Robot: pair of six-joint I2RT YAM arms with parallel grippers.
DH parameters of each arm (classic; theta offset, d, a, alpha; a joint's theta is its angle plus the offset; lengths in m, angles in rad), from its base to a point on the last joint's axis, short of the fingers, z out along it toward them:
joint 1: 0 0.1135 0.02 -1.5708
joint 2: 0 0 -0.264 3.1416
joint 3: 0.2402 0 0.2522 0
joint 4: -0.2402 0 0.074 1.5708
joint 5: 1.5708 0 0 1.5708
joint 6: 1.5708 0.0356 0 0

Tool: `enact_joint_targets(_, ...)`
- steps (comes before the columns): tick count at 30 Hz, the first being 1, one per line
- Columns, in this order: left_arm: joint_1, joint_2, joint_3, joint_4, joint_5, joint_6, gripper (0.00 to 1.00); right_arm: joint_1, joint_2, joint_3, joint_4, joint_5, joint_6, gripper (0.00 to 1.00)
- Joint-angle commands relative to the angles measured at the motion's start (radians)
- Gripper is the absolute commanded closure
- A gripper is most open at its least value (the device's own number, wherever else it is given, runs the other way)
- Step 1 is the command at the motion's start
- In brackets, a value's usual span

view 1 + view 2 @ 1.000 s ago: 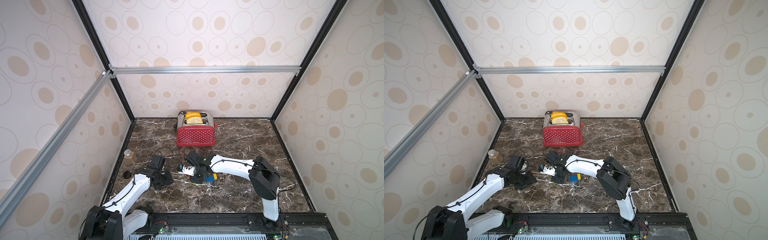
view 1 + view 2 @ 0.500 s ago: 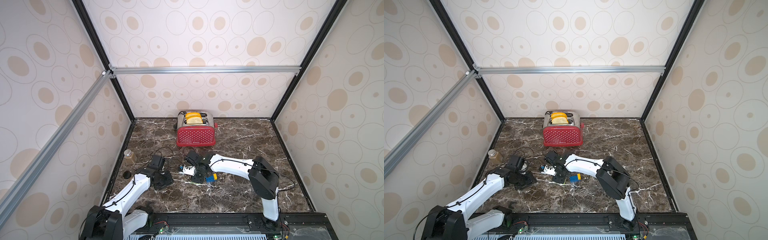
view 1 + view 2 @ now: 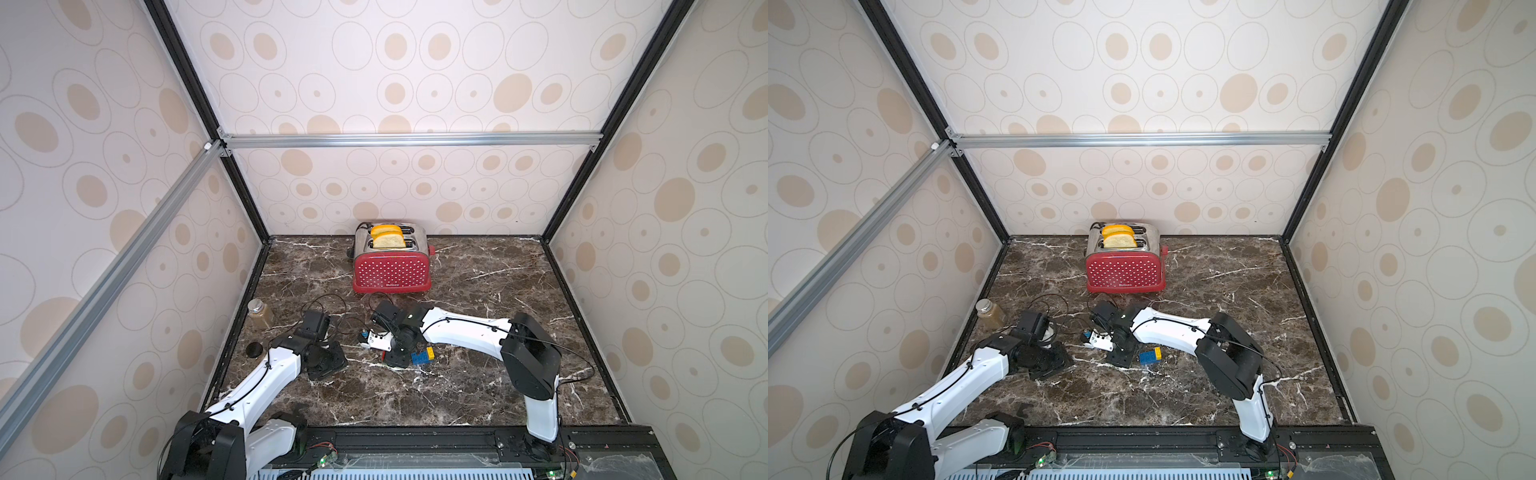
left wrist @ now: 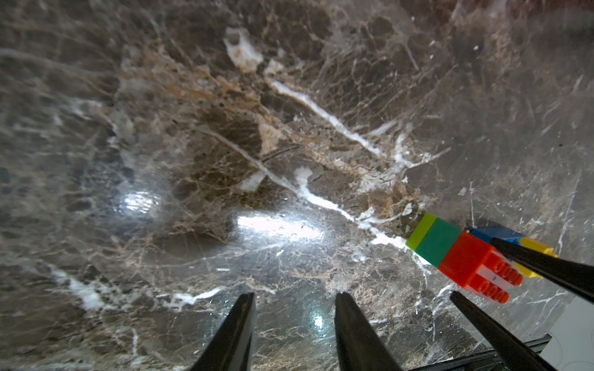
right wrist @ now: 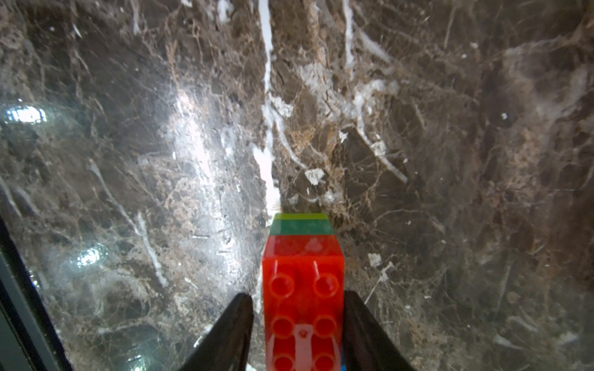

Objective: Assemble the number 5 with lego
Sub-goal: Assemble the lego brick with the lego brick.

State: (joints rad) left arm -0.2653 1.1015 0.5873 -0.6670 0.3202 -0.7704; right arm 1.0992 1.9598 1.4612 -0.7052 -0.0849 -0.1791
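A stack of lego, red (image 5: 303, 289) over dark green (image 5: 302, 228) over lime green (image 5: 300, 216), stands on the marble between the fingers of my right gripper (image 5: 296, 294). Its jaws are open: one finger is clear of the red brick and the other lies right against it. From the left wrist the same stack (image 4: 463, 257) shows with a blue brick (image 4: 495, 234) and a yellow brick (image 4: 536, 249) just behind it. Both top views show blue (image 3: 419, 357) and yellow (image 3: 430, 352) joined beside the right gripper (image 3: 395, 357). My left gripper (image 4: 295, 294) is open and empty, low over bare marble, left of the stack.
A red polka-dot toaster (image 3: 392, 270) with two slices of toast stands at the back. A glass jar (image 3: 260, 311) and a black cap (image 3: 253, 350) sit by the left wall. Loose black cables (image 3: 332, 303) lie behind both wrists.
The right gripper's jaws have spread apart around the red brick. Both arms stay almost where they were.
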Motion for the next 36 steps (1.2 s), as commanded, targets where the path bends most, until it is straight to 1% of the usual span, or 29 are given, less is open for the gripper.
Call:
enact_joint_targets(1,0.006,0.005,-0.001,-0.003,-0.003,-0.001,0.57,-0.001,-0.024,0.016,0.002,-0.017,0.016,0.50)
enact_joint_targets(12,0.006,0.003,-0.003,0.000,-0.003,0.000,0.57,-0.002,0.039,0.069,0.006,-0.038,0.042,0.51)
enact_joint_targets(20,0.006,0.005,-0.004,-0.001,-0.005,0.000,0.57,-0.001,0.077,0.087,-0.010,-0.024,0.052,0.59)
enact_joint_targets(28,0.006,0.007,-0.004,0.000,-0.006,-0.001,0.57,-0.002,0.098,0.089,-0.012,-0.035,0.062,0.77)
enact_joint_targets(36,0.006,0.003,-0.005,-0.002,-0.007,-0.002,0.57,-0.001,0.155,0.116,-0.070,-0.017,0.065,0.95)
